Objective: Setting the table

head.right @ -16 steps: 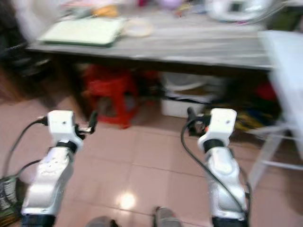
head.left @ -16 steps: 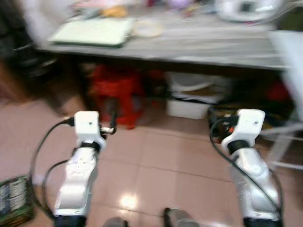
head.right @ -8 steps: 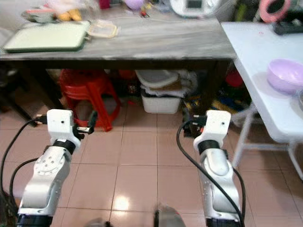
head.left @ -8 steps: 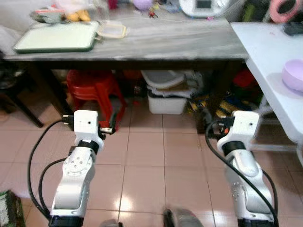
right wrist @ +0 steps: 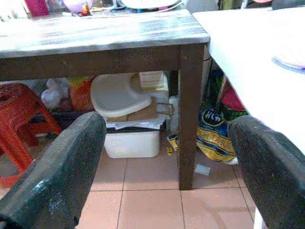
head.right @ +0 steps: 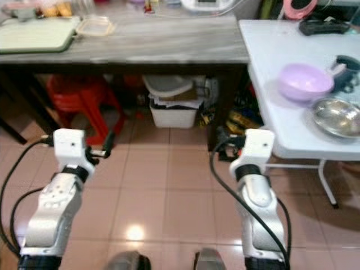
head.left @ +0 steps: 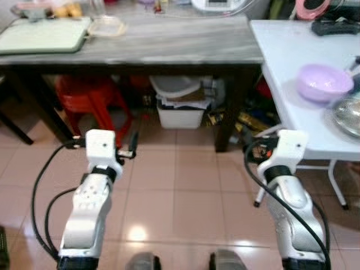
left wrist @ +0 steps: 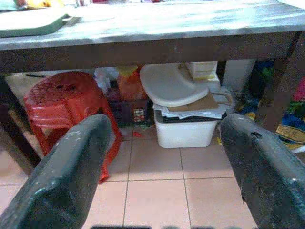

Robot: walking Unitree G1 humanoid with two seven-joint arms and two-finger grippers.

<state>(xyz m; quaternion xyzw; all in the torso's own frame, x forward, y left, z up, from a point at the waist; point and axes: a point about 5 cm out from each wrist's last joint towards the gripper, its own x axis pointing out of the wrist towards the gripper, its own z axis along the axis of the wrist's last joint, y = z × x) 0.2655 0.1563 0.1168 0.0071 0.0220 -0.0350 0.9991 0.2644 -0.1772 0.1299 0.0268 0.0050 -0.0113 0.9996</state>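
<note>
A white folding table [head.left: 284, 67] stands on the right. On it are a purple bowl [head.left: 323, 81], a shiny metal bowl [head.right: 337, 115] and a dark mug [head.right: 344, 72]. Left of it runs a long grey wooden table [head.left: 169, 40] carrying a green tray [head.left: 42, 35] and a clear lidded container [head.left: 107, 25]. Both silver arms reach forward over the tiled floor, short of either table. My left gripper [left wrist: 164, 125] is open and holds nothing, facing the space under the grey table. My right gripper [right wrist: 167, 126] is open and bare too, level with that table's dark leg [right wrist: 189, 114].
Under the grey table sit a red plastic stool [head.left: 90, 98], a white bin [head.left: 180, 115] with a white lid and cardboard on it, and bags beside the leg. The white table's thin metal legs [head.right: 328, 185] stand near my right arm. Pink tiles lie ahead.
The camera has swung to the right, so the white table with its bowls has come into view and the blur has cleared. Both arms keep the same pose, grippers still open.
</note>
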